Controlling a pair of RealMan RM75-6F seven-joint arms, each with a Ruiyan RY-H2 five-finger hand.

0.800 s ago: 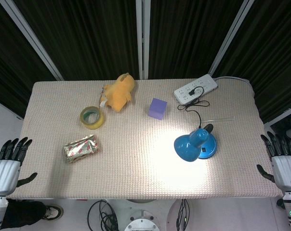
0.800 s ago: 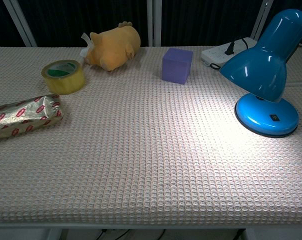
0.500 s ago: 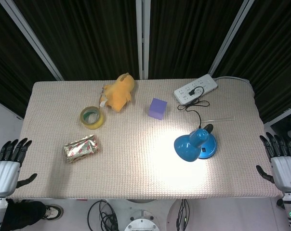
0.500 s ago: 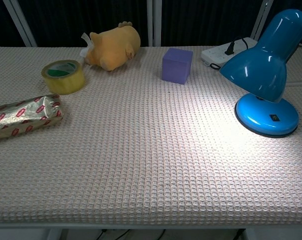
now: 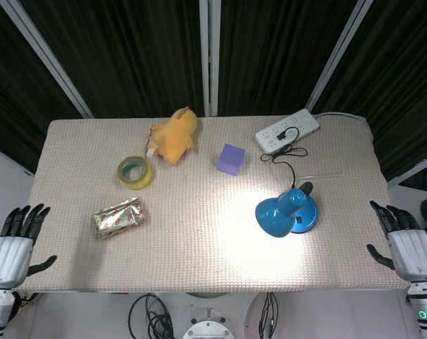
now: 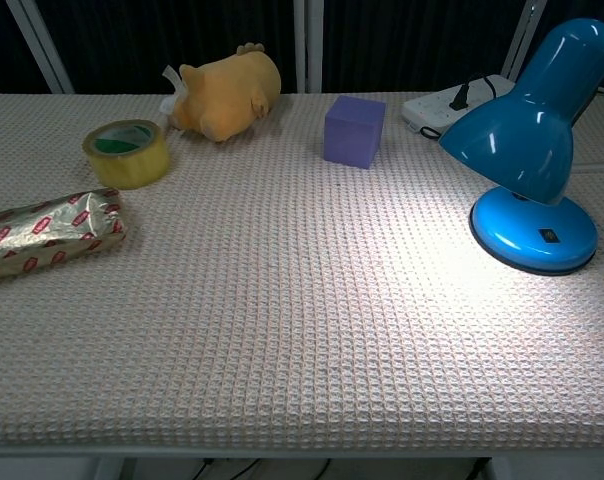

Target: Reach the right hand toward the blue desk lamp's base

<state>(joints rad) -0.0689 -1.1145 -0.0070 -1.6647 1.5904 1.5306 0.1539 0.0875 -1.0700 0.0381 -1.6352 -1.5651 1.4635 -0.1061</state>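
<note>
The blue desk lamp (image 5: 283, 211) stands lit on the right half of the table, its shade (image 6: 522, 128) tilted over the round base (image 6: 534, 232). My right hand (image 5: 407, 246) hovers off the table's right front corner, fingers spread, holding nothing, well to the right of the base (image 5: 307, 217). My left hand (image 5: 10, 247) hangs off the left front corner, fingers also apart and empty. Neither hand shows in the chest view.
A purple cube (image 5: 231, 159), a yellow plush toy (image 5: 173, 134), a tape roll (image 5: 135, 172) and a foil packet (image 5: 118, 217) lie on the table. A white power strip (image 5: 286, 130) sits at the back right, the lamp's cord (image 5: 288, 161) running from it.
My right hand has shifted slightly left and down toward the table's corner. My left hand has dropped a little lower. Objects on the table are unmoved.
</note>
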